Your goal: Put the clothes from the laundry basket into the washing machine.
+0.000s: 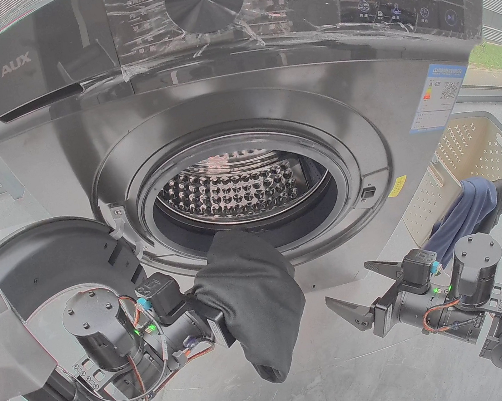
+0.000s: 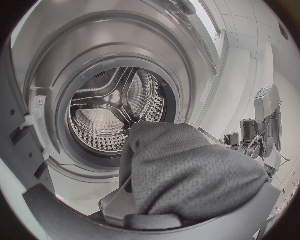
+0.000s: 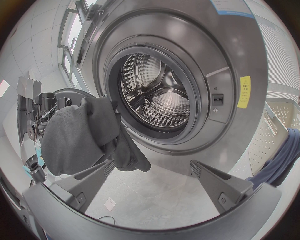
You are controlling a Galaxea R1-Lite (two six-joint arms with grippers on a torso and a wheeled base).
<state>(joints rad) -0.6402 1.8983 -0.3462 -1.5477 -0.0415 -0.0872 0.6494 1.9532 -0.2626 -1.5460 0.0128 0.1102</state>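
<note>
Right now the dark garment (image 1: 255,298) hangs bunched from my left gripper (image 1: 218,327), which is clamped on it, just in front of the washing machine (image 1: 373,95) at the lower rim of its open drum. My right gripper (image 1: 346,283) is spread wide, holding nothing, near right. Farther right, a blue garment (image 1: 466,216) drapes over the laundry basket (image 1: 476,147).

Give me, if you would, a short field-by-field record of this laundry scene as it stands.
washing machine: door swung open to the robot's left; drum looks empty
left gripper: shut on the dark grey garment, just before the drum opening
dark grey garment: hangs outside the drum, its top at the opening's lower rim
right gripper: open, empty, low before the machine's right side
laundry basket: right of the machine, tilted
blue garment: draped over the basket's rim
</note>
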